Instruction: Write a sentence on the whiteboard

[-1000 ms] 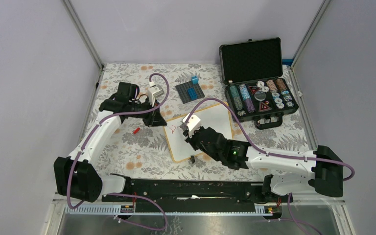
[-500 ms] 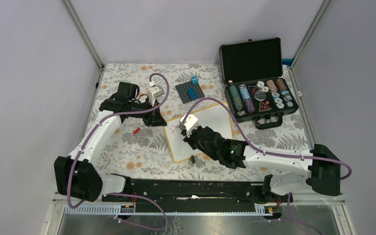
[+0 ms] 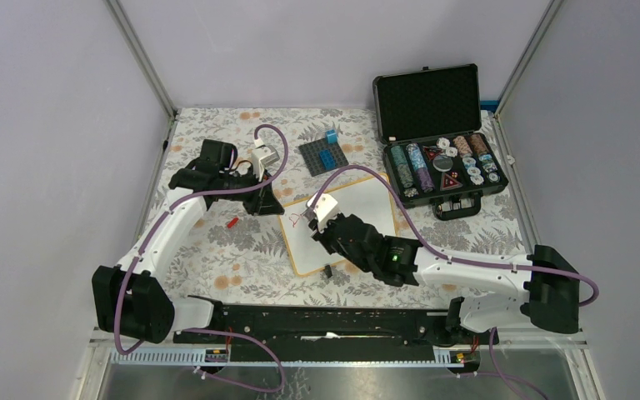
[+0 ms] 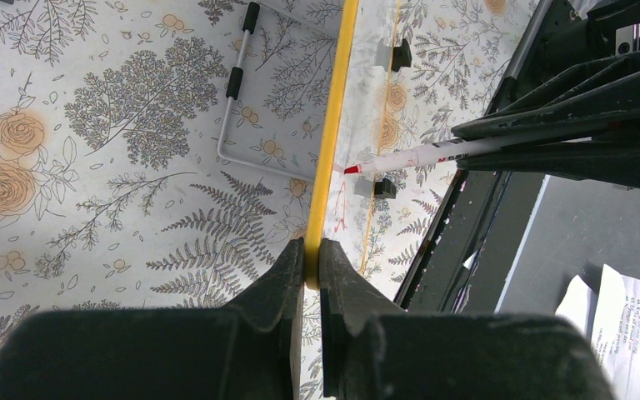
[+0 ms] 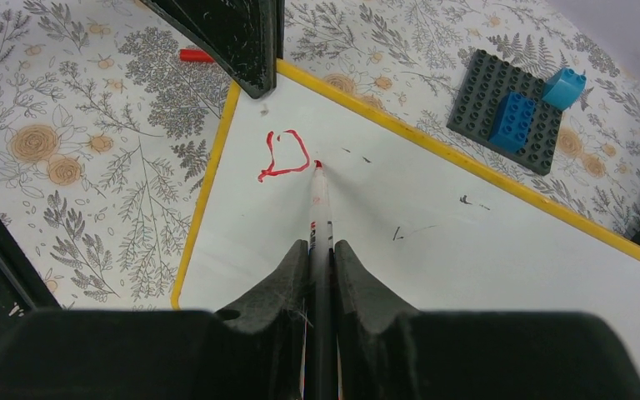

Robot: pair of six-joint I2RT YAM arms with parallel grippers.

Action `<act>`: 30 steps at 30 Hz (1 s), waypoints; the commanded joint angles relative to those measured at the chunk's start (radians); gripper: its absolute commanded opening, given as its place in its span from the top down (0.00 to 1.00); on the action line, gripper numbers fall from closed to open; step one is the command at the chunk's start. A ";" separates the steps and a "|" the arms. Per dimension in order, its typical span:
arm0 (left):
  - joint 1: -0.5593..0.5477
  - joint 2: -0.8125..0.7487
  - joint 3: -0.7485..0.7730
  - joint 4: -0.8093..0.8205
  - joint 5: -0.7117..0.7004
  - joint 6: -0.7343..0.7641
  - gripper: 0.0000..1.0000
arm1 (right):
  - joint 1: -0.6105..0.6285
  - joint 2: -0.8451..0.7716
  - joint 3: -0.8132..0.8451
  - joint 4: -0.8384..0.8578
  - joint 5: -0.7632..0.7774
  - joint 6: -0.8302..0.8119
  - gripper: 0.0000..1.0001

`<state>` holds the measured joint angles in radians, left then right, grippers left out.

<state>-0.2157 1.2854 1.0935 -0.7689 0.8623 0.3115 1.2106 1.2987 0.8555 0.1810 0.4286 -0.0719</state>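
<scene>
Yellow-framed whiteboard [image 3: 362,202] lies mid-table in the top view, with the left gripper [image 3: 271,206] at its far-left corner and the right gripper [image 3: 321,223] over its left part. In the left wrist view, the jaws pinch the board's yellow edge. In the right wrist view, the jaws clamp a red marker [image 5: 320,204], its tip at the right end of a red looped stroke [image 5: 283,157] on the board. A red cap [image 5: 192,56] lies left of the board.

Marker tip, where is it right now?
Right wrist view: the marker tip is on the whiteboard, just right of the red scribble, near the left tool.
</scene>
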 commanded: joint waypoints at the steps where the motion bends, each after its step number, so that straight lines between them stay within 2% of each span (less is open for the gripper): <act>1: -0.005 0.012 0.033 -0.006 0.014 0.022 1.00 | -0.011 -0.042 0.006 0.001 0.039 0.017 1.00; 30: -0.005 0.015 0.035 -0.006 0.017 0.022 1.00 | -0.011 -0.067 -0.009 0.012 -0.031 0.049 1.00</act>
<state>-0.2157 1.2877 1.0939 -0.7692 0.8627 0.3115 1.2079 1.2690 0.8230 0.1543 0.4164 -0.0204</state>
